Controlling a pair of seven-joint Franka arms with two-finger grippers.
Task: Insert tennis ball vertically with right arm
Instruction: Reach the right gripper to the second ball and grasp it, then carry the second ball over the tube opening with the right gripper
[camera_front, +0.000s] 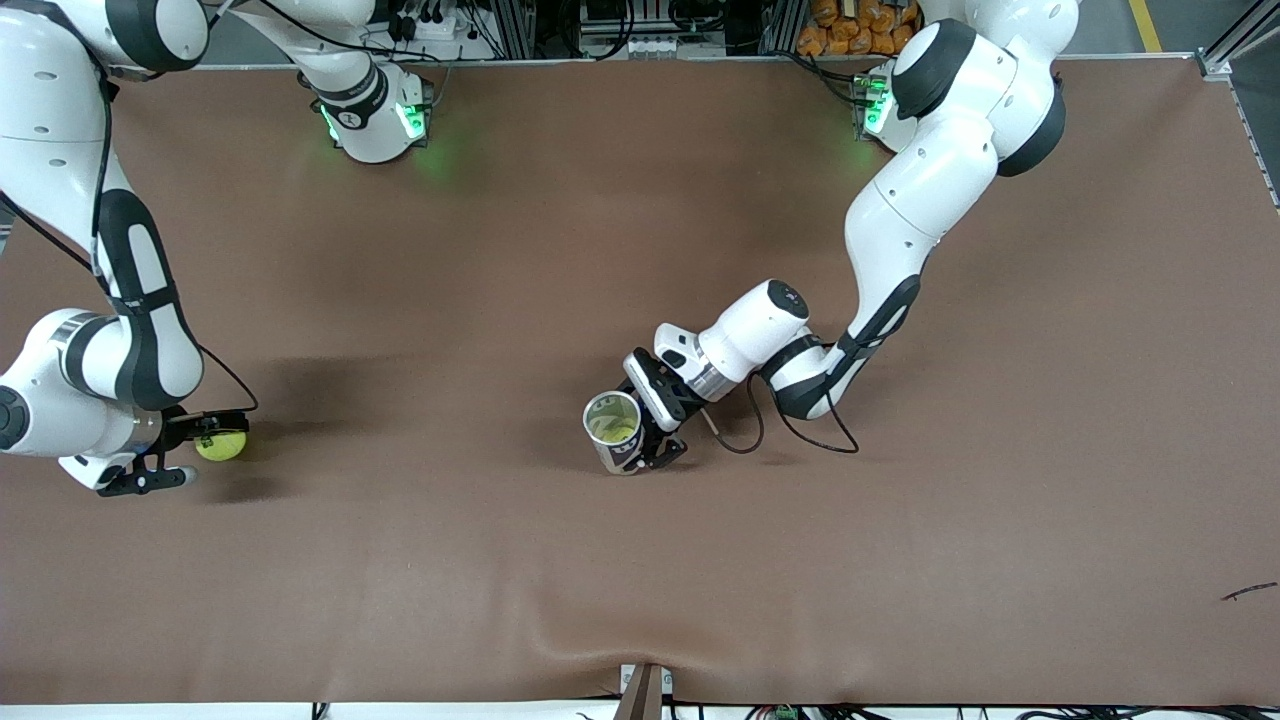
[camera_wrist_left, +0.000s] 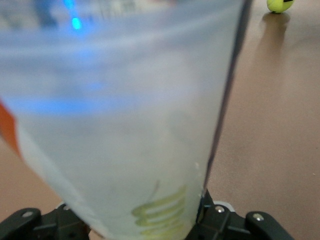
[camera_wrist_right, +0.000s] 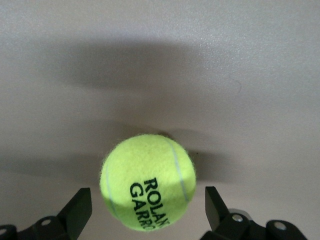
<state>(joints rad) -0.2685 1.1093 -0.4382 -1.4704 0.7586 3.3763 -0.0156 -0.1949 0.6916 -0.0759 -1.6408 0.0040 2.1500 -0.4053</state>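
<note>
Resting on the brown worktop (camera_front: 640, 560) at the right arm's end, the tennis ball (camera_front: 221, 444) lies between the spread fingers of the right hand (camera_front: 190, 447). That hand is wide, one finger on each side of the ball with a gap showing on both sides in the right wrist view, where the ball (camera_wrist_right: 148, 182) carries dark lettering and the finger (camera_wrist_right: 76, 210) stands apart from it. The ball's shadow falls on the cloth just beside it.

Near the middle of the worktop, the left hand (camera_front: 640, 430) is fairly wide open around a clear tube (camera_front: 613, 430), gripping it at its side. The tube stands nearly upright with its open mouth facing up, and another yellow-green ball shows inside it. In the left wrist view the tube (camera_wrist_left: 120, 120) fills most of the picture, and the loose tennis ball (camera_wrist_left: 279, 5) appears far off on the cloth.
</note>
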